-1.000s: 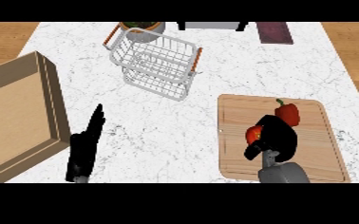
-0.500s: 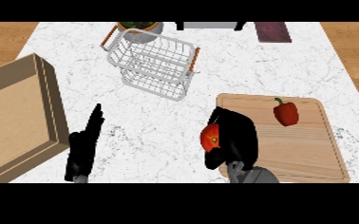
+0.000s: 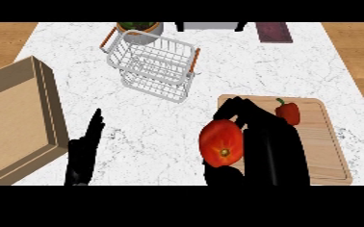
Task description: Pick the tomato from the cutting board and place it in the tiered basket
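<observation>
Holding the round red tomato, the right robot hand has its black fingers curled round the fruit's right side, with the thumb side below; the stem scar faces up. Tomato sits at the left edge of the pale wooden cutting board, partly over the white marbled counter. Judged: pick done, carry in hand, placing not yet done. White wire tiered basket lies at 11 o'clock from the tomato, well apart, open top facing up, so approach from above looks sensible. Small red pepper rests on the board at 2 o'clock from the tomato, apart from it. Left robot hand rests at 8 o'clock of the view, fingers straight, holding nothing, out of the carry path. Long wooden tray at 9 o'clock; grey pot touching or just behind the basket at 12.
</observation>
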`<state>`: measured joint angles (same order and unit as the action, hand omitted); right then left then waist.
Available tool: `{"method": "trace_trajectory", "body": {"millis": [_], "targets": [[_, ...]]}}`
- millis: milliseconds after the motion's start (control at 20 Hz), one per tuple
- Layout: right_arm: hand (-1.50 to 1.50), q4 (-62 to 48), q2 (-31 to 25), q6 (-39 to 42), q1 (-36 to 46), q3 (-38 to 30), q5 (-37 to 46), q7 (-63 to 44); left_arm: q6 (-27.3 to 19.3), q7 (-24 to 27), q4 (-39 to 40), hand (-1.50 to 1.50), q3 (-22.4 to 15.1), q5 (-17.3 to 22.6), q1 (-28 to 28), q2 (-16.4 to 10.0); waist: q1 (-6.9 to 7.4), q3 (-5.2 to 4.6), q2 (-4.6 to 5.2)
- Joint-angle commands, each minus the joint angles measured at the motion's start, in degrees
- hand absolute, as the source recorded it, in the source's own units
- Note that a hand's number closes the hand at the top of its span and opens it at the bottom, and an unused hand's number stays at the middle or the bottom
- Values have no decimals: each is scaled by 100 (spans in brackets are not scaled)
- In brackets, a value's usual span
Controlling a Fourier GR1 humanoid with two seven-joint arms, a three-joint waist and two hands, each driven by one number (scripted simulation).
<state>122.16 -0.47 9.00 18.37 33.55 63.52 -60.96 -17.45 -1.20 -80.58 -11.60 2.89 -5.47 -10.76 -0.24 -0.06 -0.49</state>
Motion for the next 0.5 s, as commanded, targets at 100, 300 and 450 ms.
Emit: {"method": "trace_trajectory", "body": {"millis": [100,300,450], "targets": [[150,696,44,1479,1584,-256,-67,-1304,43,51,32,0,22,-52,-43,26,47,-3,22],[150,216,44,1553,2270,-772,-440,-1445,93,-21,40,0,32,-23,61,68,52,-6,23],[150,-180,44,1269,2648,-882,-474,-1551,81,-53,141,0,203,-34,205,-37,53,-4,26]]}}
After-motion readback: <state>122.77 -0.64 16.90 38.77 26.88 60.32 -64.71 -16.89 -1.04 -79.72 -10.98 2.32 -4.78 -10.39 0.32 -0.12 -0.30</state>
